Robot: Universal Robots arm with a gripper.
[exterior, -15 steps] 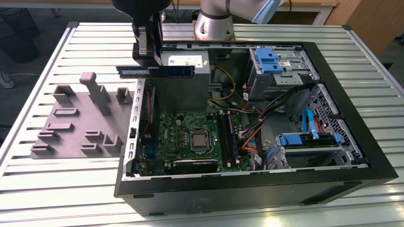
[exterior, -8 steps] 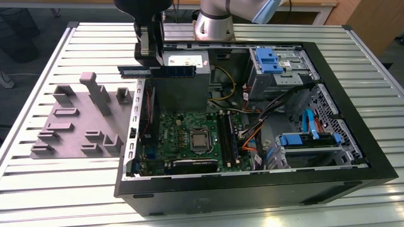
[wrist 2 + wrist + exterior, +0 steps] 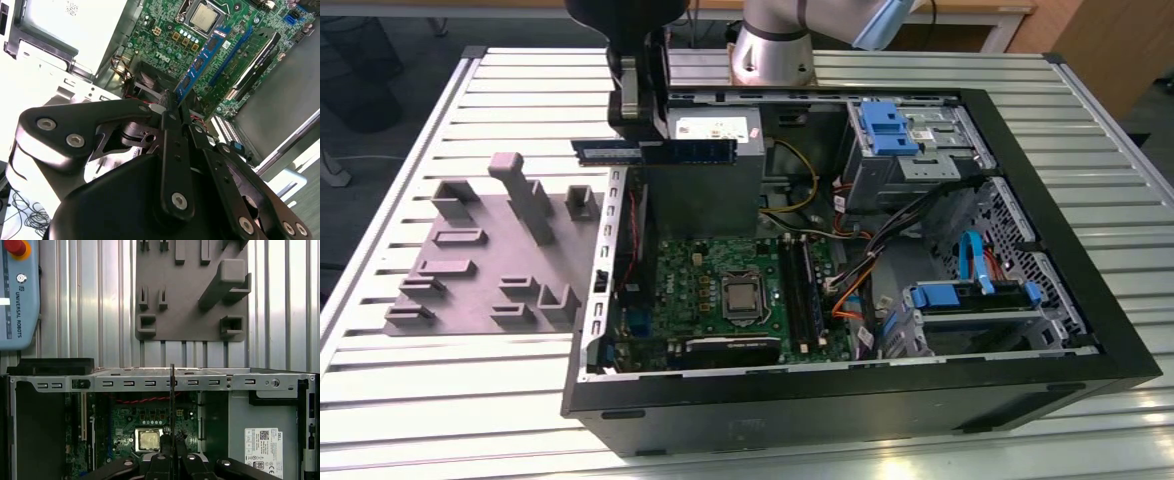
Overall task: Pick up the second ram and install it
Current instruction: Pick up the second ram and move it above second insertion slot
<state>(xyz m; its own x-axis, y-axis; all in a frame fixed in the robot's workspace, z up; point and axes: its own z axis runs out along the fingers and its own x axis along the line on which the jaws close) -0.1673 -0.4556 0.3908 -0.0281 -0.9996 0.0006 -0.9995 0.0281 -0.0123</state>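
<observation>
We log an open black computer case (image 3: pixel 1121 350) lying on its side on a slatted metal table (image 3: pixel 400 390). Inside is a green motherboard (image 3: pixel 700 270) with a bare silver processor (image 3: pixel 744 296) near its middle. A grey power-supply box (image 3: pixel 707 180) sits just beyond the board. Toward the exterior view's right, we mark one blue drive bracket (image 3: pixel 887 125), a second blue bracket (image 3: pixel 970 295) and a blue flat cable (image 3: pixel 973 255). A grey fixture plate (image 3: pixel 467 270) with upright blocks lies just beside the case on the exterior view's left. In the first wrist view, a pale blue teach pendant (image 3: pixel 17 300) with a red button (image 3: pixel 15 247) rests on the table.
</observation>
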